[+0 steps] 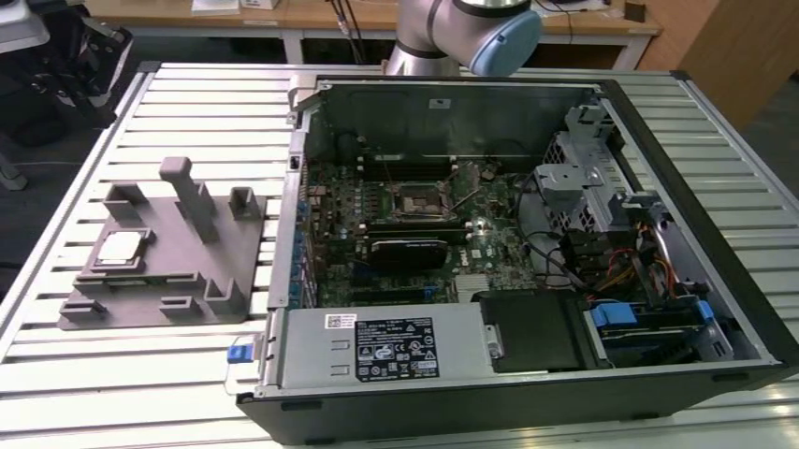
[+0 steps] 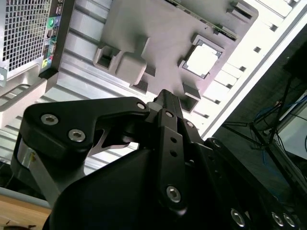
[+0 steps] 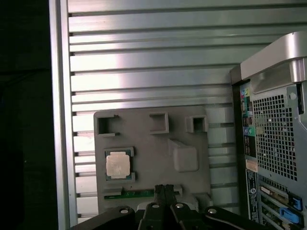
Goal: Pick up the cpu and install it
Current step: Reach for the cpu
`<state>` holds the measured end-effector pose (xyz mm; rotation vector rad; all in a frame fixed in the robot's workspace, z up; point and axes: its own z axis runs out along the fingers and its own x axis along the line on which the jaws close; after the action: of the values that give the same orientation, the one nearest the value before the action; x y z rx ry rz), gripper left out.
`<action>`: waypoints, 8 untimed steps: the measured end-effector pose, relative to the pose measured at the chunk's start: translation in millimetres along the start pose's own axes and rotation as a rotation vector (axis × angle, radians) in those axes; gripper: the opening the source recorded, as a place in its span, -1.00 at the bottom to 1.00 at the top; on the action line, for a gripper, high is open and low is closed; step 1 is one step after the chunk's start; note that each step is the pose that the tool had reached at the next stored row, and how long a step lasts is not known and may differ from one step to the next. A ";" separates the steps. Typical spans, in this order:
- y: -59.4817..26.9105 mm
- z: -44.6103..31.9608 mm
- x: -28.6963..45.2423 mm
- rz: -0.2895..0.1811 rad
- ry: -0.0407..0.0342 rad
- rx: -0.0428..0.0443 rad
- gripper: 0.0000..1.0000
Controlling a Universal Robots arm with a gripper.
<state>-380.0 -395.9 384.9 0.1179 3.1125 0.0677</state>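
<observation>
Nearest the exterior camera runs the front edge of a slatted metal table (image 1: 125, 393), the largest thing in the scene. An open computer case (image 1: 437, 103) lies on its side on the table, filling the exterior view's centre and right. Its green motherboard faces up, with the silver square socket frame (image 1: 418, 199) near the middle of the frame. Behind the case, at the top centre of the frame, stands the silver and blue robot arm (image 1: 462, 33).

On the exterior view's left, just beside the case, sits a grey plastic fixture (image 1: 163, 271) with several upright posts. The cpu (image 1: 122, 247), a small pale square chip, lies flat in a recess on the fixture's left part. It appears in both wrist views as well (image 2: 202, 61) (image 3: 118, 164).

In both wrist views the black gripper (image 3: 163, 188) (image 2: 165, 94) hangs above the fixture, clear of the chip. Its fingers look pressed together and carry nothing.

Likely risks:
- Coming down with the fingers together could press on the chip's top or strike a post.
- The chip is thin and sits low in its recess, so it offers little edge and could slip or tilt in a weak pinch.
- A crooked placement in the socket could damage the contacts.
</observation>
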 end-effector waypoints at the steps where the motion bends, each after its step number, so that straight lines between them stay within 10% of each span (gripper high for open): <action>1: -0.1 0.0 2.3 0.000 0.0000 0.0000 -0.79; 8: -0.5 0.6 12.5 0.000 0.0000 0.0000 -0.79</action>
<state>-392.5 -395.4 384.0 0.1180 3.1125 0.0676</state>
